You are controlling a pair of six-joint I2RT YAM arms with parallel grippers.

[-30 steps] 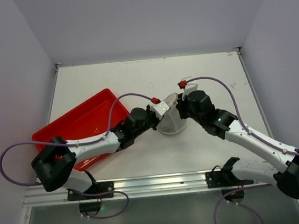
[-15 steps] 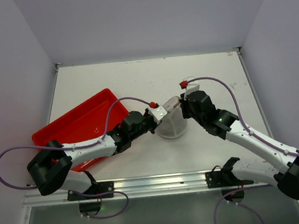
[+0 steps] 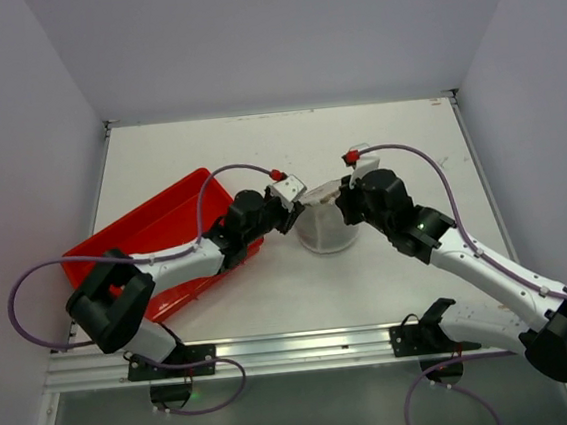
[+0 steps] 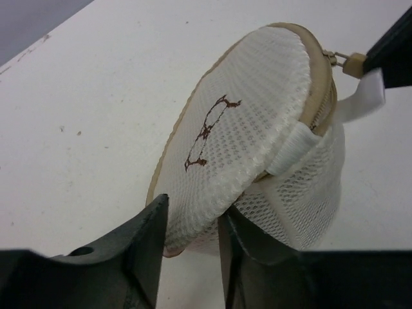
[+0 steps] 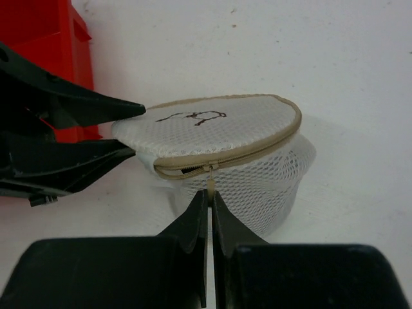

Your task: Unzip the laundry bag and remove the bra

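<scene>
The laundry bag, a white mesh drum with a tan zipper rim, stands mid-table between both arms. Its round lid tilts up on the right side. My left gripper is open, its jaws straddling the lid's near edge with a gap on one side. From the right, my right gripper is shut on the tan zipper pull, which hangs from the rim facing it. The zipper is parted a little to the left of the pull. The bra is hidden.
A red tray lies left of the bag, under the left arm, and its corner shows in the right wrist view. White walls enclose the table at the back and sides. Purple cables loop above both arms.
My left gripper's jaws have opened off the lid's edge, and the left arm has pulled slightly toward the tray. The right gripper stays shut on the pull.
</scene>
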